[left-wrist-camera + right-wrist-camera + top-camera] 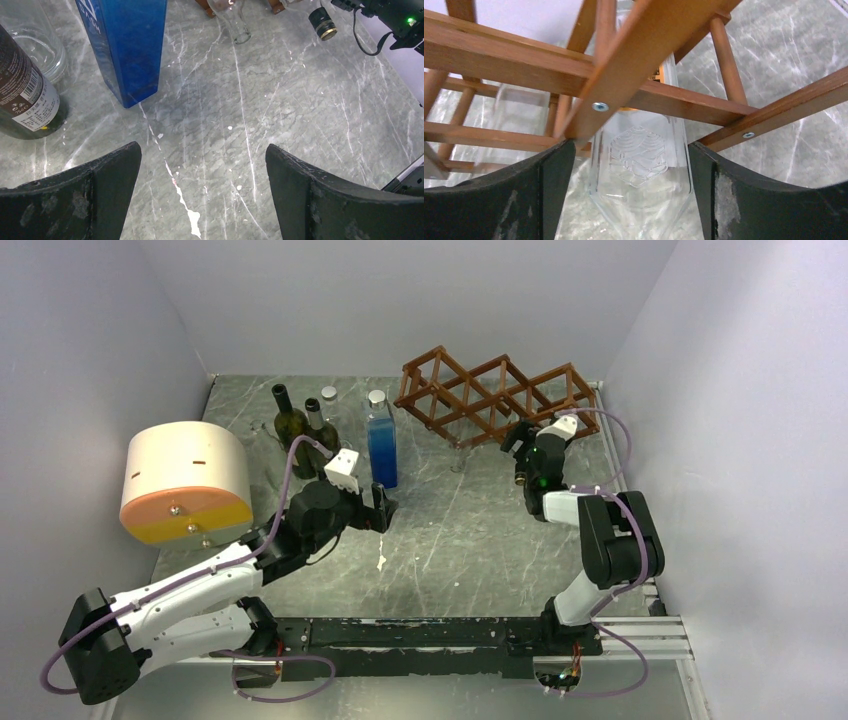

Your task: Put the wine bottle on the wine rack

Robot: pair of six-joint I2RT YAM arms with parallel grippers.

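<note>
The reddish-brown lattice wine rack (495, 395) stands at the back right of the table; its slats (634, 65) fill the right wrist view. A clear glass bottle with an embossed hexagon (639, 155) lies inside the rack, under the slats. My right gripper (524, 447) is at the rack's right front, and its jaws (631, 165) are open on either side of this bottle, with a gap at the left finger. A clear bottle neck (235, 20) pokes out of the rack's front. My left gripper (385, 508) is open and empty (202, 165) over bare table.
A tall blue square bottle (381, 445) stands mid-table, close ahead of my left gripper (125, 45). Two dark green bottles (291, 420) and a clear one (329, 397) stand at the back left. A cream and orange drum (185, 480) sits at the left. Walls close in on both sides.
</note>
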